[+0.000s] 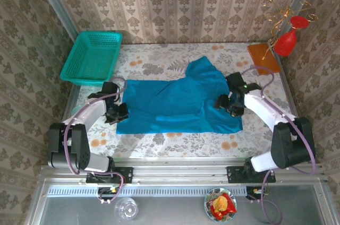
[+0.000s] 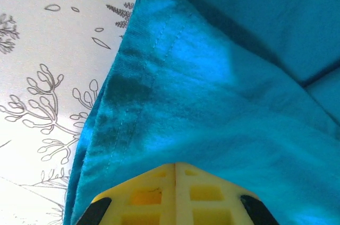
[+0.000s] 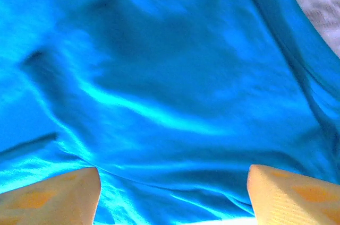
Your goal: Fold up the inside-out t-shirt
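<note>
Down at the left side of the cloth, the left gripper [image 2: 175, 165] has its two yellow pads pressed flat together, and the stitched hem of the plain blue-teal short-sleeved t-shirt [image 1: 175, 103] runs right into their tips, pinched there with creases fanning up and away from the grip. Just left of that hem, the wrist view shows the white table cover with its grey leaf-and-flower print [image 1: 159, 58] lying bare. On the opposite side, the right gripper [image 3: 173, 171] stands spread wide, its yellow fingers [image 3: 58, 196] far apart with nothing between them but rumpled blue fabric lying below; it grips nothing. From above, the shirt lies spread across the middle of the table, roughly flat along its near edge, with one part bunched and pushed up toward the far right. The left gripper sits at the shirt's left edge and the right gripper over its right part. A rigid teal plastic mesh basket [image 1: 91, 58] rests at the far left corner, well apart from the shirt, and a flat orange-brown board [image 1: 263, 56] lies at the far right corner beside a red vase [image 1: 287, 42].
</note>
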{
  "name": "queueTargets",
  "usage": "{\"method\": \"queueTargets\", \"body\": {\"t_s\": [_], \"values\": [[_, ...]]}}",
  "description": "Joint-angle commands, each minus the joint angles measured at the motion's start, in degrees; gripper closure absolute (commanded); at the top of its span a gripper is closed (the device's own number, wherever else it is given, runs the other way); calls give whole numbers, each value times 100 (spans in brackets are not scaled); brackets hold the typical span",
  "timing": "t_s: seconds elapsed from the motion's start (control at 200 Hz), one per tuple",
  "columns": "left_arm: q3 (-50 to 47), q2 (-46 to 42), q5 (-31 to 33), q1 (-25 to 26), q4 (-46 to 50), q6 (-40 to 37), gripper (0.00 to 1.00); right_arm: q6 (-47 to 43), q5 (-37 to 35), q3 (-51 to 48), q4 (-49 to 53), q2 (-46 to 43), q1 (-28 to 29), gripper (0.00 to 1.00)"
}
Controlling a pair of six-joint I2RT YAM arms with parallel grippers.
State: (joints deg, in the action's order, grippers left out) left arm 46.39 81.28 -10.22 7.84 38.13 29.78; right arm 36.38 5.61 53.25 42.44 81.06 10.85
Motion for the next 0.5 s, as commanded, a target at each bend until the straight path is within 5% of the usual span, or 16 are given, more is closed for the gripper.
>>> {"method": "queueTargets", "body": {"t_s": [0.0, 0.29, 0.495], "values": [[-92, 218, -90, -46, -138, 67, 96, 127, 584, -559, -134, -556, -300, 12], [-710, 166, -152, -543, -380, 234, 94, 719, 1025, -1834, -864, -820, -1714, 9], [-931, -296, -133, -643, -322, 381, 93, 1046, 433, -1801, -374, -1083, -1955, 10]]}}
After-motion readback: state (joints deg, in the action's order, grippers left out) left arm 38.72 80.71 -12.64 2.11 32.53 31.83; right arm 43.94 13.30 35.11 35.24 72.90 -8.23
